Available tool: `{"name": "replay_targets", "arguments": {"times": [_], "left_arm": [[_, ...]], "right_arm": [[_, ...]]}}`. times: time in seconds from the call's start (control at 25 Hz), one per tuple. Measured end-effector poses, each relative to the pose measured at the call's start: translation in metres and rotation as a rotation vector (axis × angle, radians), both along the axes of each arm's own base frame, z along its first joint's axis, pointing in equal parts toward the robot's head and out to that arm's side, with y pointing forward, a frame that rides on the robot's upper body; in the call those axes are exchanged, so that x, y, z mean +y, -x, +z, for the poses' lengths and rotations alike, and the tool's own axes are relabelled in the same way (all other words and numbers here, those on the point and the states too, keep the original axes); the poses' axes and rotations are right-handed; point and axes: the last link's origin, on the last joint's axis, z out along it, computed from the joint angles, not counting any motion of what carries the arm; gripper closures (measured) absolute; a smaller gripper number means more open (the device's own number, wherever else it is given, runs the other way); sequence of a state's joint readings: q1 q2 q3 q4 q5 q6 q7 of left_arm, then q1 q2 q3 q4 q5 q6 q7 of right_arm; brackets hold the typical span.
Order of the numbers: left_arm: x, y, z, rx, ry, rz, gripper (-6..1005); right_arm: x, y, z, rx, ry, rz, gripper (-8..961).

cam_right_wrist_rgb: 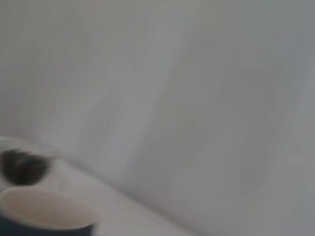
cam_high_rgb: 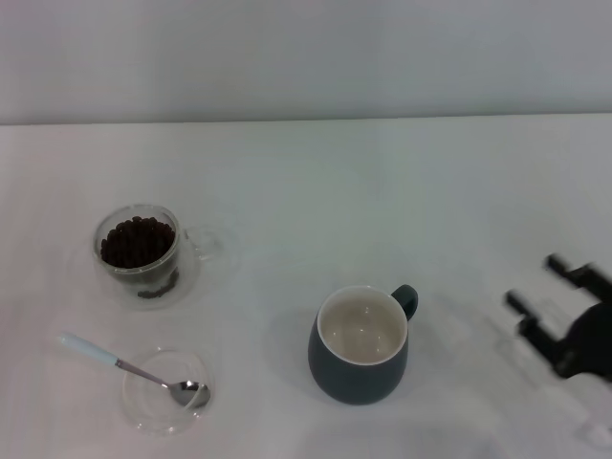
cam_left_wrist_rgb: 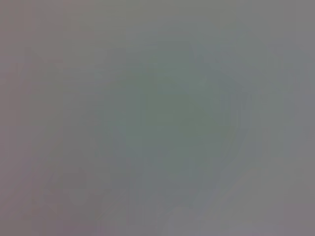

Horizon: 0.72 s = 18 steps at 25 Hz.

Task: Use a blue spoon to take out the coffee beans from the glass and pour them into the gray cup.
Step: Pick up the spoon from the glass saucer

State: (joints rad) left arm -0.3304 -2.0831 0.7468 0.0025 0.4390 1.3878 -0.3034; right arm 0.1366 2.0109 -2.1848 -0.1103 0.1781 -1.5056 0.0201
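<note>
No writing shows. A white table [cam_high_rgb: 382,172] meets a pale wall. Right of the gray cup [cam_high_rgb: 360,346], the right gripper [cam_high_rgb: 543,298] hovers, fingers apart.

From the head we look forward and down over the surface [cam_high_rgb: 382,182]. Our right wrist camera sits low near the gray cup [cam_high_rgb: 360,344], sharing it [cam_right_wrist_rgb: 44,214] at 7 o'clock. Our left wrist view shows nothing distinguishable.
</note>
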Motion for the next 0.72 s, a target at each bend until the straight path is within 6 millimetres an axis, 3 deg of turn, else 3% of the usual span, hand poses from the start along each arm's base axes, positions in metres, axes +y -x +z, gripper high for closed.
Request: {"name": "replay_targets", "arguments": {"times": [0.36,0.72], "left_arm": [[-0.036,-0.011,-0.022,-0.442,0.166,-0.221,300],[-0.068,-0.005,-0.045,-0.873,0.316,-0.210,299]], "right_arm": [[0.018,-0.001,0.047,0.056,-0.279,-0.006,338],[0.044,0.008,0.068,0.033,-0.426,0.031,338]]}}
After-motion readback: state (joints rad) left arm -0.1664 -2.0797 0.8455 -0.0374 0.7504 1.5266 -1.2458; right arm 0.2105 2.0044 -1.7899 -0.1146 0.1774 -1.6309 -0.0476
